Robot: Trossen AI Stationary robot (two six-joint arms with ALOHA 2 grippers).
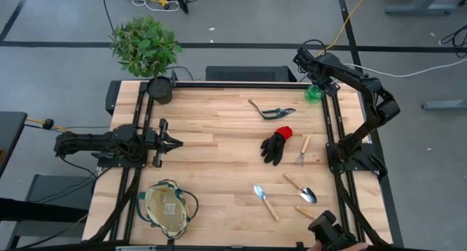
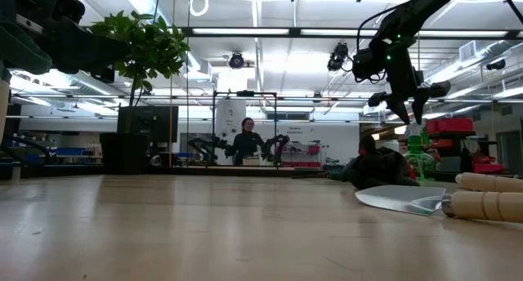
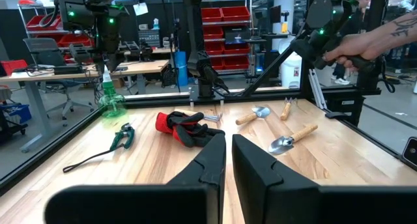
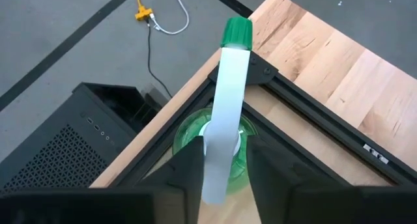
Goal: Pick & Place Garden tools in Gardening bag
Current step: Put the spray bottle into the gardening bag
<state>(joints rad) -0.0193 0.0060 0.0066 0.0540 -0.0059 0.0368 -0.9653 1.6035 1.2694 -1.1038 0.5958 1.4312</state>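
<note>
Green spray bottle (image 4: 221,142) stood upright at the tabltop's far right corner, directly beneath your right pincer (image 4: 220,165), whose fingers sat apart either side of its white nozzle; the left pincer (image 1: 172,142), fingers nearly together, waited well away.

Green spray bottle (image 4: 225,149): directly below my right gripper (image 4: 221,175), standing in the corner of the black frame rail (image 4: 306,113). White nozzle (image 4: 225,113) runs long between my two dark fingers (image 4: 186,175); green tip (image 4: 236,32) at its far end. My fingers flank the white neck, spread on either side; contact not discernible.
Wooden tabletop (image 4: 339,74): light planks inside and outside the rail.
Black perforated case (image 4: 71,142): on the grey floor beside the table.
Yellow-plugged cable (image 4: 159,15): lying on the floor.
</note>
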